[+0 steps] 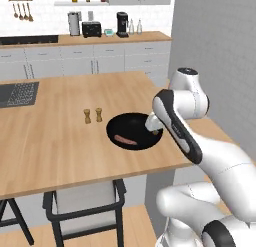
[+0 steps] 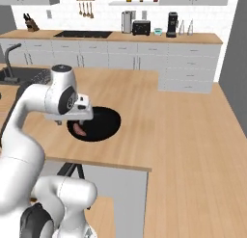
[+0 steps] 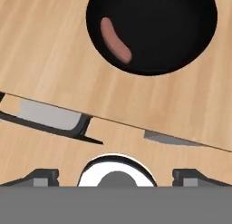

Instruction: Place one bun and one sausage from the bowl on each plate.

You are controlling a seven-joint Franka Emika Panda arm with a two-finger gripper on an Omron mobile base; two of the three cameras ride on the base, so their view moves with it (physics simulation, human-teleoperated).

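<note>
Resting on the wooden island counter (image 1: pixel 60 136), near its front edge, the black bowl (image 1: pixel 120 126) holds a single sausage (image 1: pixel 125 140), lying flat on the bowl floor toward the side nearest the counter edge. From the right base view the same sausage (image 2: pixel 79 131) shows as a reddish sliver at the bowl's (image 2: pixel 103 124) left portion, partly behind the robot's hand. The hand view looks down on the bowl (image 3: pixel 172 32) from above, sausage (image 3: pixel 115 41) lying slantwise within it, well apart from the fingers. The gripper (image 1: pixel 152 128) hangs over the bowl's right rim in the left base view, arm bent sharply at the elbow above the counter corner. In the hand view the two dark finger tips (image 3: pixel 41 175) sit wide apart at the lower corners, jaws spread about as far as they go, nothing between them, nothing held. Two small brown shakers (image 1: pixel 93 115) stand side by side on the counter just left of the bowl, upright, not touching it. A dark chair (image 1: pixel 82 206) is tucked under the counter's front edge below the bowl. A sink (image 1: pixel 17 93) is set into the counter at far left.
</note>
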